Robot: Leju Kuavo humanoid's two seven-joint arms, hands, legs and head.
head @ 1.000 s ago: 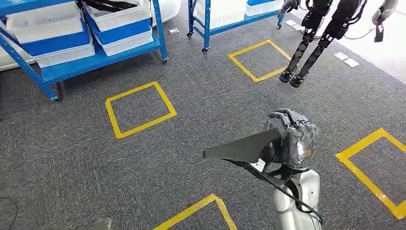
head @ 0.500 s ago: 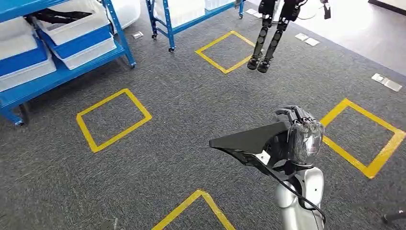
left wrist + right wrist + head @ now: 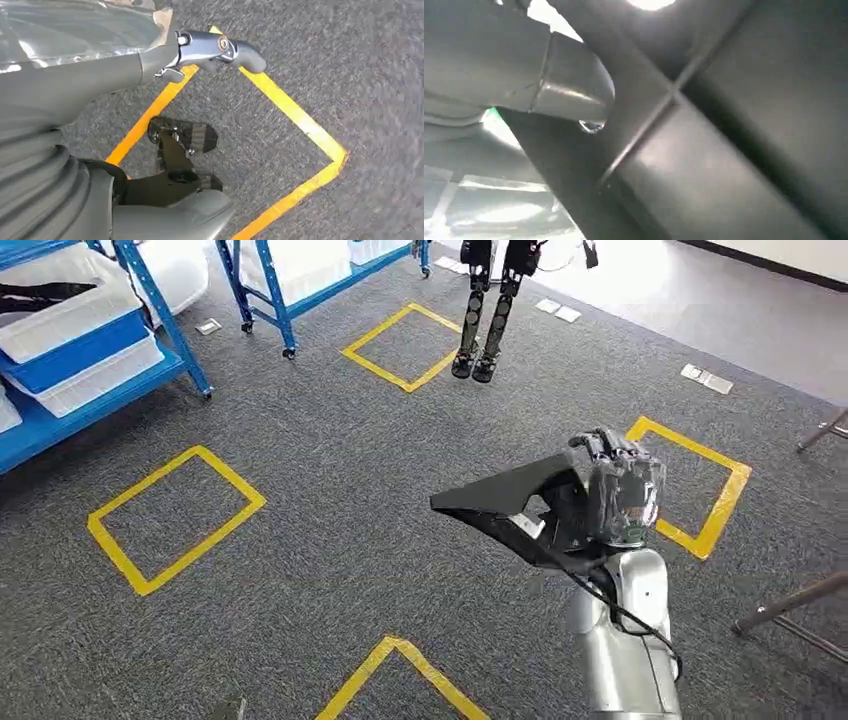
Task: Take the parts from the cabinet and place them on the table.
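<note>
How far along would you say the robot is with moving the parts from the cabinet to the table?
Done: one black part is out of the blue cabinet, which is off to the left. In hand: the right hand grips the part above the carpet. Left: setting it down; the table isn't visible. The left hand holds nothing.

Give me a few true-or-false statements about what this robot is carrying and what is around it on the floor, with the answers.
1. The right hand holds a flat black part. True.
2. The black part lies on the carpet. False: it is held up in the air above the carpet.
3. Yellow tape squares mark the carpet. True.
4. The shelving with the white bins is red. False: the frame is blue.
5. The legs of another robot hang at the far side of the floor. True.
6. The left hand holds a second black part. False: it holds nothing.
</note>
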